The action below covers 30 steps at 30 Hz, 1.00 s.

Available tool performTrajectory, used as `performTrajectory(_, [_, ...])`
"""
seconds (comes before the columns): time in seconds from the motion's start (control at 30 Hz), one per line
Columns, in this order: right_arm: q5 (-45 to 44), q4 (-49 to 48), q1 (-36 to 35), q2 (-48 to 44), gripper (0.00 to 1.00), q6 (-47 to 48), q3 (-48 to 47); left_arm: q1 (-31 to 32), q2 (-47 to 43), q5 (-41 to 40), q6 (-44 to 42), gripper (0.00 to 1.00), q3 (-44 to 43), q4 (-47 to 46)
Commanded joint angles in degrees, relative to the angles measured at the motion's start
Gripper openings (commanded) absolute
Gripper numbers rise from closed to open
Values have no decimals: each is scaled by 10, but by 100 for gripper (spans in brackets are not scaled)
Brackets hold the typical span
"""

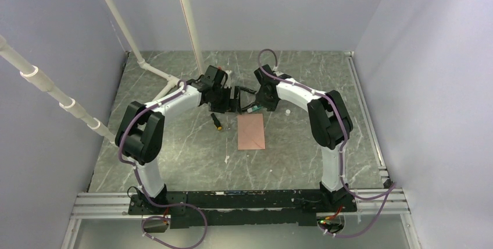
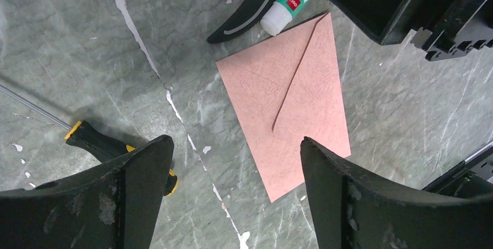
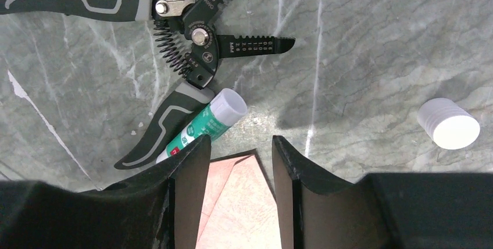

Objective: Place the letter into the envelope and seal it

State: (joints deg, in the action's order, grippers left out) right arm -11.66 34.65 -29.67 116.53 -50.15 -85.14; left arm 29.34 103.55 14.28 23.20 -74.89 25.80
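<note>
The pinkish envelope (image 1: pixel 251 131) lies flat on the marble table with its triangular flap folded down over the body. It also shows in the left wrist view (image 2: pixel 290 98) and in the right wrist view (image 3: pixel 238 202). No plain tan letter shows in any view. My left gripper (image 2: pixel 235 144) is open and empty, hovering by the envelope's left side (image 1: pixel 225 102). My right gripper (image 3: pixel 239 141) is open and empty, its jaws standing over the envelope's far end (image 1: pixel 256 102).
A green-and-white glue stick (image 3: pixel 209 124) and black wire strippers (image 3: pixel 192 45) lie just beyond the envelope's far end. The glue stick's white cap (image 3: pixel 449 123) stands to the right. A yellow-and-black screwdriver (image 2: pixel 99 144) lies left of the envelope. White pipes (image 1: pixel 145 63) stand at the back left.
</note>
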Motion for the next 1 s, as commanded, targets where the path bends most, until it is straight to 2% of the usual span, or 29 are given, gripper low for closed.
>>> performTrajectory(0.0, [14, -32, -5, -6, 48, 6, -15, 1, -25, 6, -11, 86, 0, -10])
performTrajectory(0.33, [13, -25, -8, 12, 49, 13, -30, 1, -25, 4, -7, 85, 8, -7])
performTrajectory(0.53, [-30, 42, -18, 54, 50, 22, -79, 0, -25, -13, -4, 85, 9, -2])
performTrajectory(0.67, [-39, 55, -22, 63, 50, 24, -87, -1, -26, -21, -4, 86, 8, 0])
performTrajectory(0.77, [-50, 61, -24, 57, 44, 35, -87, -1, -25, -22, -2, 85, 9, 0])
performTrajectory(0.87, [-61, 56, -27, 45, 33, 51, -77, -2, -24, -22, 1, 85, 10, -1])
performTrajectory(0.97, [-69, 51, -27, 36, 30, 66, -68, -2, -23, -21, 3, 85, 10, -1])
